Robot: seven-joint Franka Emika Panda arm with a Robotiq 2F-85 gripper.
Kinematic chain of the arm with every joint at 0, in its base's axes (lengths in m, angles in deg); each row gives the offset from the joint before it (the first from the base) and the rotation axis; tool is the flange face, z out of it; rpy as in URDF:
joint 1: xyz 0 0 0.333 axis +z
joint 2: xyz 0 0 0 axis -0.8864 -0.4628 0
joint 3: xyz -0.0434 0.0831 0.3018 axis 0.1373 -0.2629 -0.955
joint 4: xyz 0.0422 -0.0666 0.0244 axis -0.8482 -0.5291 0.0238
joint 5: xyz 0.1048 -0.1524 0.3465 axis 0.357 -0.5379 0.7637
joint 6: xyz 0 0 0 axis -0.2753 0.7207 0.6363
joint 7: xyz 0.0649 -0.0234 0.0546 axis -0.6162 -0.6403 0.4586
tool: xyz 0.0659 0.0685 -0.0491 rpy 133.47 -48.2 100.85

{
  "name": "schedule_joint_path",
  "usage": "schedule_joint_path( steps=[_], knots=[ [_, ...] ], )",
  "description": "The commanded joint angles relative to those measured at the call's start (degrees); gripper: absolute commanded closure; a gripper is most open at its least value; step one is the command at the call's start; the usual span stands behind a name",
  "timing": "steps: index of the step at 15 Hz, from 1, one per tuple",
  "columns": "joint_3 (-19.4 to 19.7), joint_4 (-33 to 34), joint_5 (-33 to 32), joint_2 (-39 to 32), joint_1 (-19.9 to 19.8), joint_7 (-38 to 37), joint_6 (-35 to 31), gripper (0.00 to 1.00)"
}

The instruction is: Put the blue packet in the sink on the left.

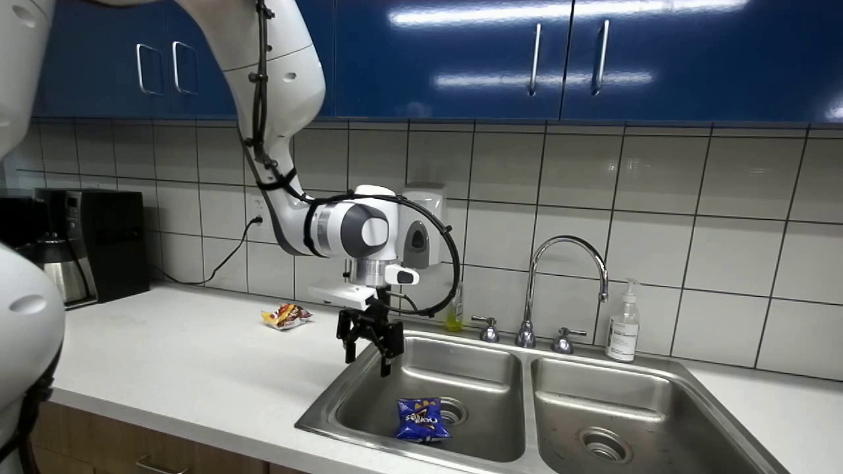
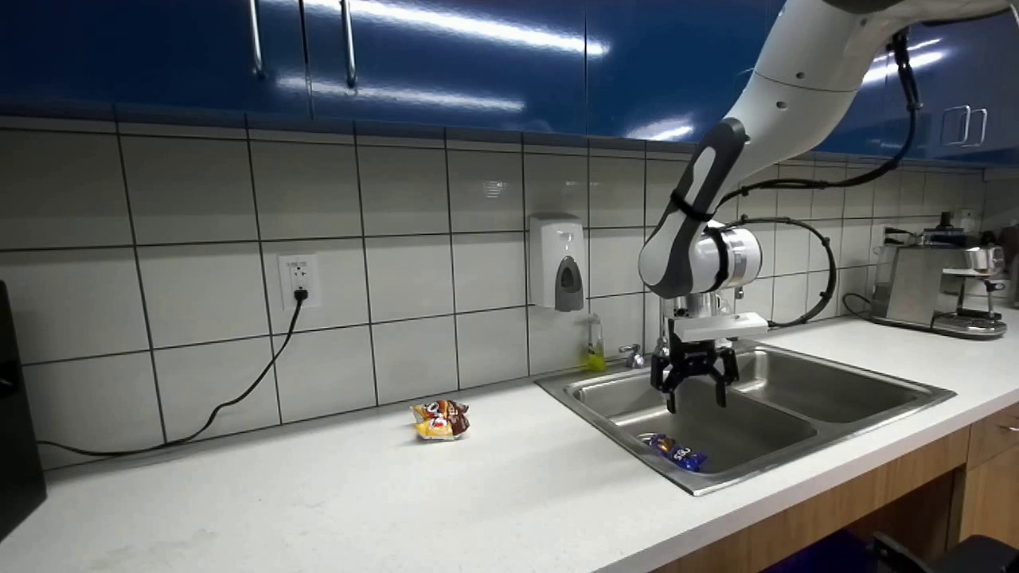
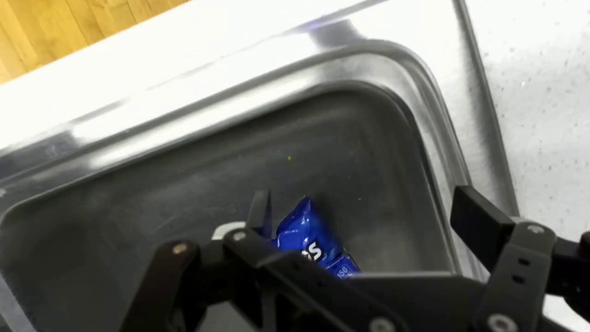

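The blue packet (image 1: 422, 421) lies on the floor of the left basin of the steel sink (image 1: 323, 411), beside the drain. It also lies in that basin in the other exterior view's picture of the sink, near its front corner, as a blue packet (image 2: 677, 452). In the wrist view the packet (image 3: 311, 235) is partly hidden behind a gripper finger. My gripper (image 1: 368, 364) is open and empty, pointing down above the left basin, apart from the packet. The wrist view shows the fingers of the gripper (image 3: 371, 216) spread wide with nothing between them.
An orange and brown snack packet (image 1: 286, 316) lies on the counter left of the sink. The faucet (image 1: 533, 289) and its handles stand behind the basins. A soap bottle (image 1: 623, 329) and a yellow bottle (image 1: 454, 313) stand at the back. A wall dispenser (image 2: 557, 263) hangs above.
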Motion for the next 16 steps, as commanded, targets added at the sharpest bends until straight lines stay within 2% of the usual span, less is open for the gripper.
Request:
schedule_joint_path(
  steps=[1,5,11,12,13,16],
  knots=[
    [-1.08,-8.4,-2.99,8.67,0.46,1.34,-0.05,0.0],
    [-2.65,-14.49,-5.27,14.97,1.19,0.96,0.51,0.0],
    [-5.59,-20.27,-5.49,22.27,1.77,0.22,2.21,0.0],
    [-6.13,-20.68,-5.26,22.98,1.86,-0.88,3.21,0.0],
    [-5.61,-18.52,-4.61,19.02,1.28,0.46,0.83,0.0],
    [-6.22,-19.7,-4.58,20.84,1.38,0.4,1.77,0.0]
  ],
)
